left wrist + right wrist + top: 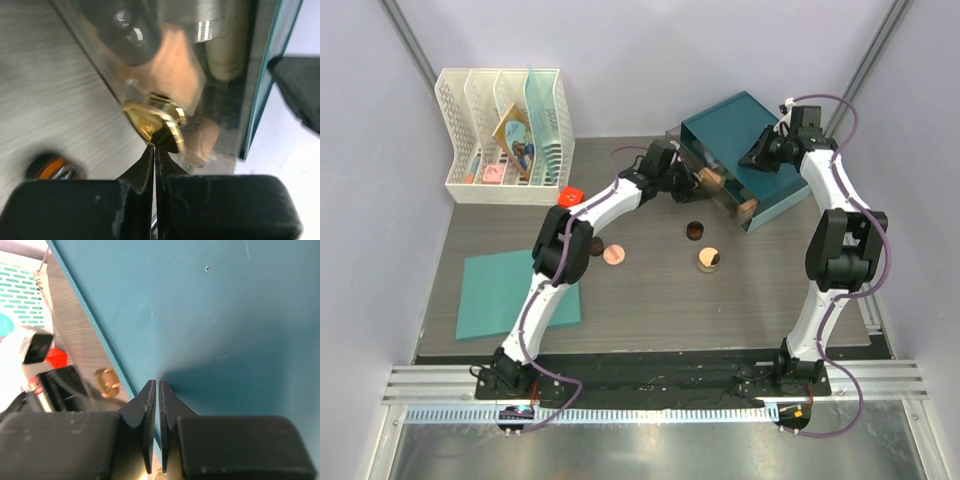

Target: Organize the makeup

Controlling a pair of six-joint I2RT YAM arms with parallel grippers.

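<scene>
Holds left gripper (155,149) pinched shut, tips at the gold knob on the front of the clear drawer (107,75) fronting the teal box (735,125). Rests right gripper (157,385), nearly closed on nothing, atop that box. Counts before the box two dark brown jars (695,231) (595,245), one pink compact (614,254), one tan-topped jar (709,260).

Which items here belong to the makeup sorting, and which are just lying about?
Job: pink compact, dark brown jar, tan-and-brown jar, gold drawer knob, teal drawer box.
Lying about: teal mat, white rack, picture card.
</scene>
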